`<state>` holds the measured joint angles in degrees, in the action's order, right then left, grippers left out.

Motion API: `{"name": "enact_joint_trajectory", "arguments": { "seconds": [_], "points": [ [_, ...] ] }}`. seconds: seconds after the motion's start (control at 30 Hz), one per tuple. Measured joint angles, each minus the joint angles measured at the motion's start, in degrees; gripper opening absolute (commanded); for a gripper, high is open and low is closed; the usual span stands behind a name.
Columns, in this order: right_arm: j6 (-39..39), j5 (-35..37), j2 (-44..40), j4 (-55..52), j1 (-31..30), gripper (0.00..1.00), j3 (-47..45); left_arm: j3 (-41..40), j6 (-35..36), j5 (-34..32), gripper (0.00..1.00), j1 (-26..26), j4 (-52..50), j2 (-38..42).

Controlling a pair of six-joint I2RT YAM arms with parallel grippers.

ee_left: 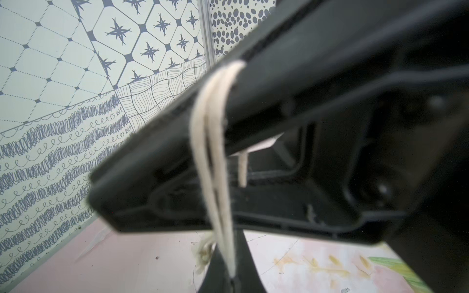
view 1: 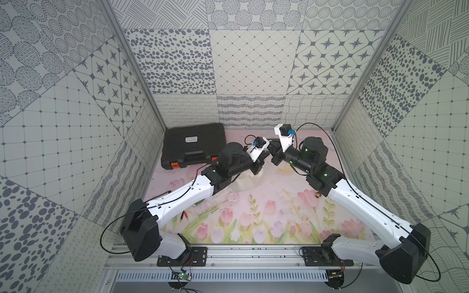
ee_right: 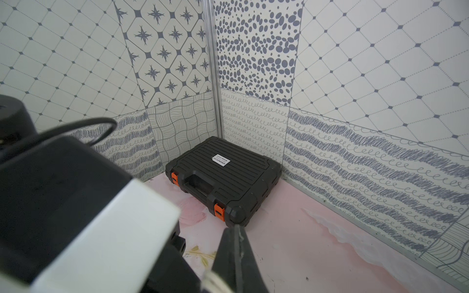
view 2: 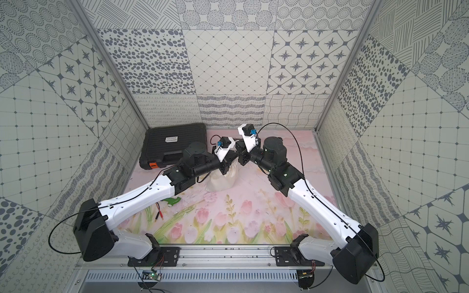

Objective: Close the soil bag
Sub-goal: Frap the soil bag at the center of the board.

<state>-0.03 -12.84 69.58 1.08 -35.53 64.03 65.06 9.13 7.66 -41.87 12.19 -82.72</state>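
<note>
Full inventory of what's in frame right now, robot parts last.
soil bag: 1, cream-white, mid-mat under both wrists
cords: 2 strands visible, cream, hanging at the grippers
black case: 1, black with orange latches, far left corner, closed
leads: 2, red-tipped, by left forearm
green item: 1, partly under left forearm, unidentifiable
brass piece: 1, beside right forearm
mat: 1, pink floral, covers table
left gripper: shut on cords
right gripper: shut, cord beside fingers
</note>
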Motion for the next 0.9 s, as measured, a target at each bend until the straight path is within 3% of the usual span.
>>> {"name": "enact_joint_trajectory", "arguments": {
  "seconds": [0.5,0.9],
  "points": [
    [1.1,7.4,0.0,-17.6,3.1,0.0,0.0,-7.2,-0.5,-11.7,0.09,-4.7,5.6,-8.7],
    [8.6,3.3,0.0,-20.7,9.6,0.0,0.0,-10.7,-6.8,-16.2,0.1,-5.5,13.2,-10.3]
  ]
}}
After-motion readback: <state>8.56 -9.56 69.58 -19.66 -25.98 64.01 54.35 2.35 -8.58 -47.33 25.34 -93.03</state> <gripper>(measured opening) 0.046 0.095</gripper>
